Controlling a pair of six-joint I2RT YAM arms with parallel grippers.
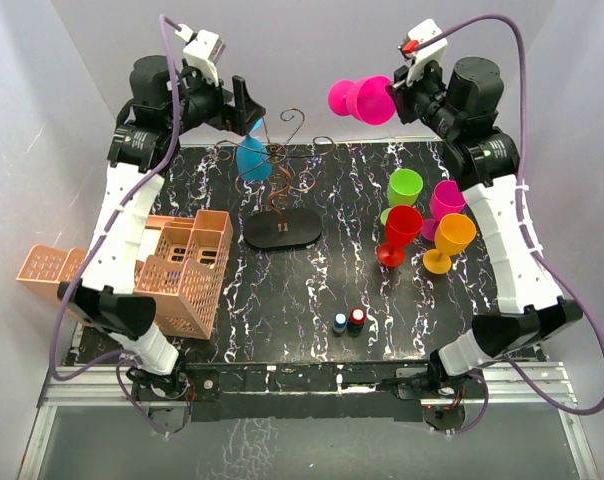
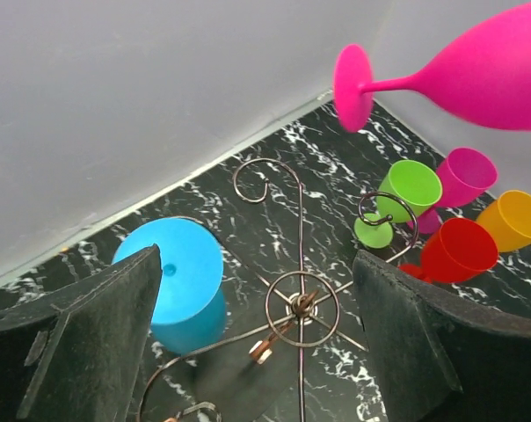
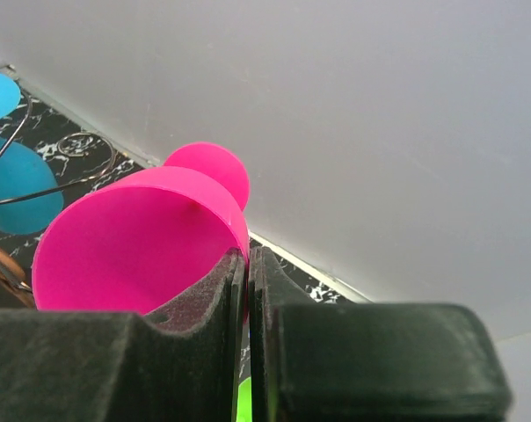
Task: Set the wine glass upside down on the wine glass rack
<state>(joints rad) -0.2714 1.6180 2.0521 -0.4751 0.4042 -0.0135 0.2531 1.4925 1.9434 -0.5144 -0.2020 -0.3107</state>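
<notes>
2 white-and-black robot arms rise from the near table edge and lean toward the far wall. The left arm [image 1: 117,225] bends at the elbow, with its wrist high at the back left. The left gripper [image 2: 257,264] points almost horizontally with its fingers [image 2: 90,343] spread wide (black padded inner faces). The right arm [image 1: 507,230] mirrors it at the back right. The right gripper [image 3: 247,255] is pinched tight on the rim of a magenta wine glass [image 3: 134,246], held sideways in the air.

In right gripper [image 3: 248,259]: magenta wine glass [image 3: 134,255]. Below left gripper [image 2: 258,255]: blue wine glass [image 2: 182,281], dark-brown wine glass rack [image 2: 301,303], black table [image 1: 312,290] with white veining.
</notes>
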